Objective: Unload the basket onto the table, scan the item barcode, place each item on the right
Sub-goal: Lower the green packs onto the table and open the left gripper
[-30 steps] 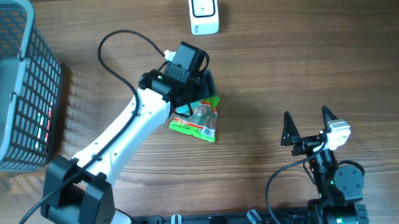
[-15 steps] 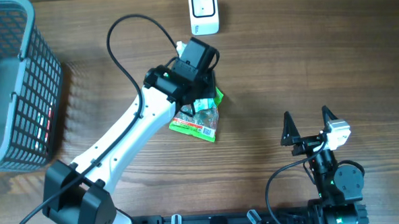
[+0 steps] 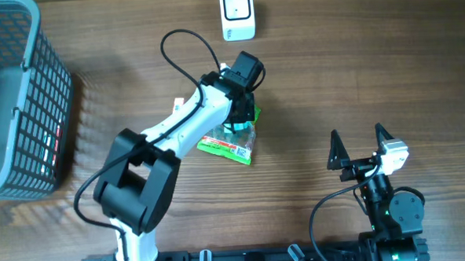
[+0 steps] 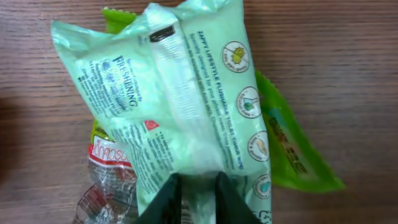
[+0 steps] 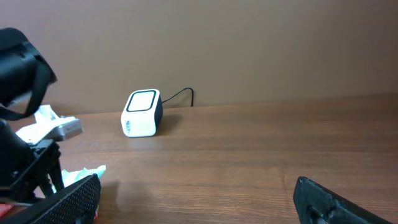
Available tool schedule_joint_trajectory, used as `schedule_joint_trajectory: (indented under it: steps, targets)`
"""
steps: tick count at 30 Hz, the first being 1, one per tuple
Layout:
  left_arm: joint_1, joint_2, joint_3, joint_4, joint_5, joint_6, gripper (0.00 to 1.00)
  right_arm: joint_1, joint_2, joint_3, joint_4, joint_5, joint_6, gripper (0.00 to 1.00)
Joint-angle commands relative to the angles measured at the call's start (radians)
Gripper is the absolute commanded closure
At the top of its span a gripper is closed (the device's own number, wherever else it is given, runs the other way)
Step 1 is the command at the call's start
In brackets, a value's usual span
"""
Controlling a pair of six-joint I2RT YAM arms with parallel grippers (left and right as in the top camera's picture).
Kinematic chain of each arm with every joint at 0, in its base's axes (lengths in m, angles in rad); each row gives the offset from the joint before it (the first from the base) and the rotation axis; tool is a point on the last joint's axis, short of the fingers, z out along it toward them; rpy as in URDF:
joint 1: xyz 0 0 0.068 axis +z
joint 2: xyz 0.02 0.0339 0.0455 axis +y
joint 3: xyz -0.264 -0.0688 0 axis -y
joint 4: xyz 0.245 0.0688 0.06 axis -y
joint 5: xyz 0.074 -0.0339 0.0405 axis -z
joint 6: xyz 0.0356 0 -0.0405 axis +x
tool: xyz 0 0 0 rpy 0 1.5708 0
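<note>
Since a sec ago my left arm has folded in and its cable loop now sits nearer the scanner [image 3: 237, 14]. My left claw [image 3: 244, 117] has gone from spread wide to nearly together. It's on the near side of the scanner, apart from it, not touching.

Left wrist view: the claw's two dark fingers [image 4: 163, 200] are pressed in on the lower edge of the pale green wipes packet [image 4: 180, 106], pinching it at the centre seam. That pkt lies printed side up, across a bright green packet [image 4: 292, 158] and a clear packet [image 4: 102, 186] w/ a red label. All of it is over the wood table [image 4: 348, 56]. Can't tell if the pinched pkt is off the pile.

Overhead, the pile [image 3: 229, 144] is nearer my base than the scanner, roughly in line w/ it.

My right claw [image 3: 357, 138] is spread wide w/ nothing in it, well apart from the scanner, to its right and much nearer my base. The grey basket [image 3: 11, 93] is far left of the scanner.
</note>
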Motion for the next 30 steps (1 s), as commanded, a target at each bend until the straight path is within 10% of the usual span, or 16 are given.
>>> schedule_joint_trajectory:
  steps: [1, 12, 13, 15, 16, 24, 30]
  targets:
    - [0.007, 0.099, -0.009, -0.073, 0.064, 0.013, 0.76, -0.005, -0.004, -0.001, 0.003, 0.01, 0.001, 0.0]
    - [0.033, -0.146, 0.084, -0.2, 0.064, 0.037, 0.25, -0.005, -0.004, -0.001, 0.003, 0.01, 0.0, 0.0]
    - [0.033, -0.146, 0.084, -0.219, 0.064, 0.037, 0.32, -0.005, -0.004, -0.001, 0.003, 0.01, 0.0, 0.0]
    - [0.029, -0.136, 0.062, -0.229, 0.064, 0.036, 0.89, -0.005, -0.004, -0.001, 0.003, 0.01, 0.001, 0.0]
    - [0.026, -0.13, 0.044, -0.226, 0.063, 0.029, 0.96, -0.005, -0.004, -0.001, 0.003, 0.01, 0.001, 0.0]
    - [0.022, -0.053, -0.241, 0.063, 0.072, 0.007, 0.96, -0.005, -0.004, -0.001, 0.003, 0.01, 0.001, 0.0]
    - [0.071, -0.162, -0.116, -0.048, 0.071, 0.042, 0.85, -0.005, -0.003, -0.001, 0.003, 0.01, 0.001, 0.0]
